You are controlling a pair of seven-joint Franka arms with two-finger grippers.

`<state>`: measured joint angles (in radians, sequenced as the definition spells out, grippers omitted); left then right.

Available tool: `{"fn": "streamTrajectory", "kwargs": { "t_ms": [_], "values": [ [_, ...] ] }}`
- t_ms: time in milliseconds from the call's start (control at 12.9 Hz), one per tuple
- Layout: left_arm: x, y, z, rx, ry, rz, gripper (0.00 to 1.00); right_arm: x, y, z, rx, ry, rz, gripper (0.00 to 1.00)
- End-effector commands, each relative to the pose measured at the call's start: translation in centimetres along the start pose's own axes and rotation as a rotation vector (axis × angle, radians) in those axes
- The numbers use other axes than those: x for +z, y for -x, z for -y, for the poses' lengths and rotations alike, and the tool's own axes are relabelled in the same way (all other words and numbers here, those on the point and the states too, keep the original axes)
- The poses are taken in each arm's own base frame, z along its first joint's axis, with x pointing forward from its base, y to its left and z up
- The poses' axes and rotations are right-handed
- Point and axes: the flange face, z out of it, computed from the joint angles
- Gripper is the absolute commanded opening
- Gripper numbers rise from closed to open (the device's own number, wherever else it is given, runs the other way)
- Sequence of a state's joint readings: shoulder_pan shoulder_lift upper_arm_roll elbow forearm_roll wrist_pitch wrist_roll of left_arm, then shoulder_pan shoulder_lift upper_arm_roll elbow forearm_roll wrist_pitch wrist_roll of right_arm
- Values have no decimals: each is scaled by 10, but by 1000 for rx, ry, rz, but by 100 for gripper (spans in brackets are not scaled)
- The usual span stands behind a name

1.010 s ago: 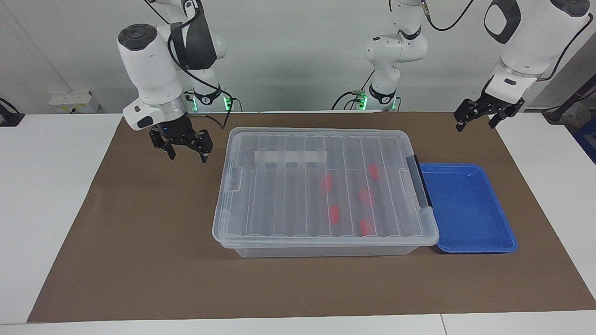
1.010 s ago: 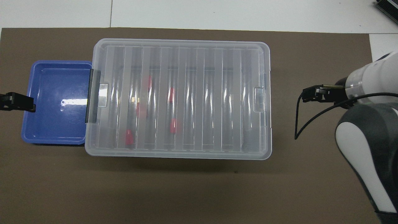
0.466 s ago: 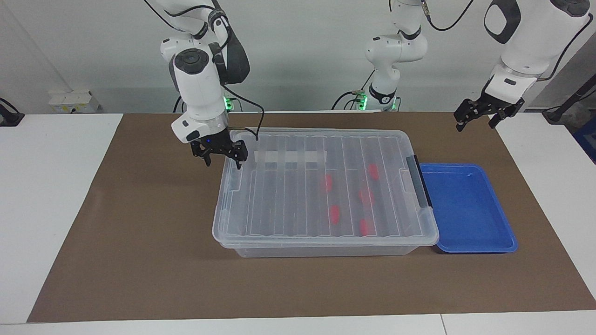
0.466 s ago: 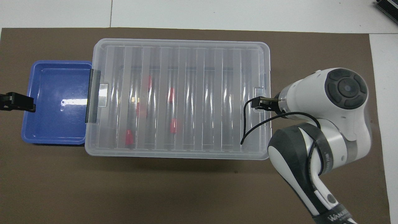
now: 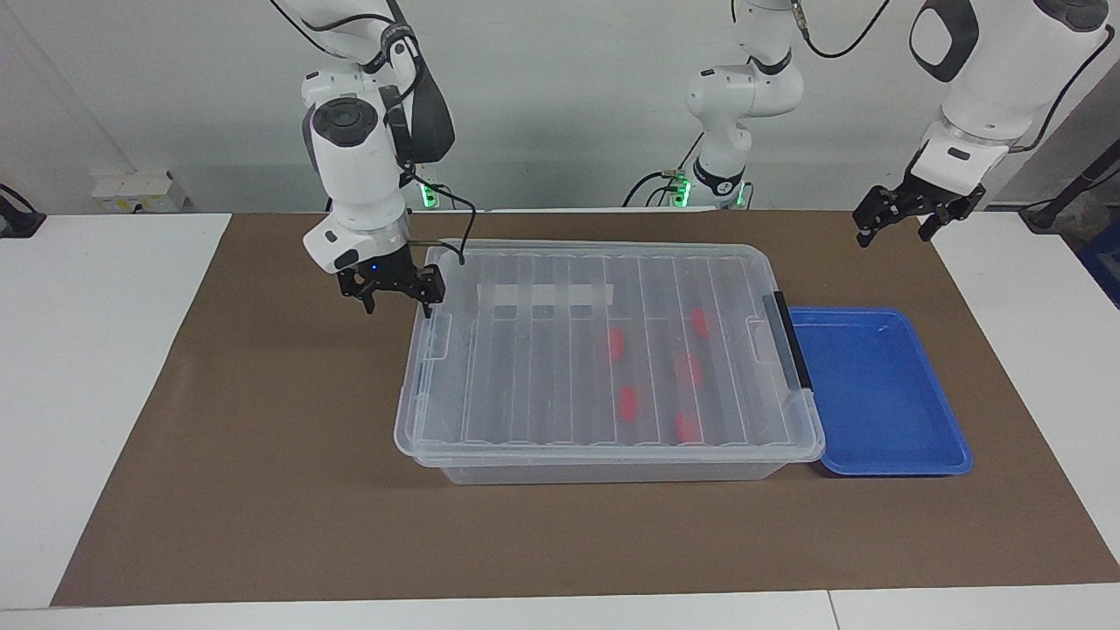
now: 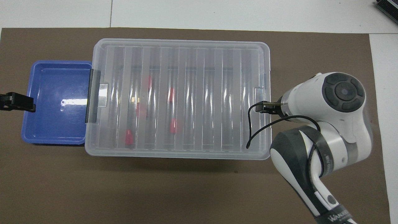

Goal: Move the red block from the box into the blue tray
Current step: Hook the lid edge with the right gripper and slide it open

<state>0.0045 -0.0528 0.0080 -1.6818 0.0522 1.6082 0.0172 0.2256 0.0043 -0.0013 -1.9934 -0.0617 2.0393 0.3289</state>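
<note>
The clear box [image 5: 542, 376] stands mid-mat with its ribbed lid on and shows in the overhead view [image 6: 202, 93] too. Several red blocks lie inside, blurred through the lid, one of them [image 5: 628, 402] nearer the tray end [image 6: 173, 125]. The blue tray [image 5: 875, 394] is empty and sits against the box's black-latch end [image 6: 56, 124]. My right gripper [image 5: 395, 302] is open just above the mat, at the box's end toward the right arm, one finger by the lid's rim. My left gripper [image 5: 897, 229] is open and waits in the air above the mat near the tray.
A brown mat [image 5: 262, 437] covers the table between white surfaces. The right arm's wrist and cable [image 6: 326, 118] hang over the mat beside the box. A black latch bar [image 5: 785, 346] runs along the box's tray end.
My right arm swung in from over the open mat to the box's end, then drew back a little. The lid's end there has shifted slightly. The left arm has not moved.
</note>
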Motion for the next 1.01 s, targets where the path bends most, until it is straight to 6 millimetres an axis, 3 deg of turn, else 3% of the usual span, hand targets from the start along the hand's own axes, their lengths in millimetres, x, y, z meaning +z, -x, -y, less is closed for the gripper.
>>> {"fn": "streamTrajectory", "kwargs": {
  "t_ms": [0, 311, 699, 933],
  "values": [
    [-5, 3, 2, 4, 5, 4, 100, 1, 9, -34, -72, 20, 9, 97],
    [-5, 3, 2, 4, 5, 4, 100, 3, 0, -81, -142, 22, 16, 97],
    [-6, 2, -5, 19, 5, 2, 100, 6, -10, -162, -255, 27, 6, 97],
    [-3, 8, -11, 21, 6, 16, 100, 7, -10, -186, -266, 29, 8, 97]
  ]
}}
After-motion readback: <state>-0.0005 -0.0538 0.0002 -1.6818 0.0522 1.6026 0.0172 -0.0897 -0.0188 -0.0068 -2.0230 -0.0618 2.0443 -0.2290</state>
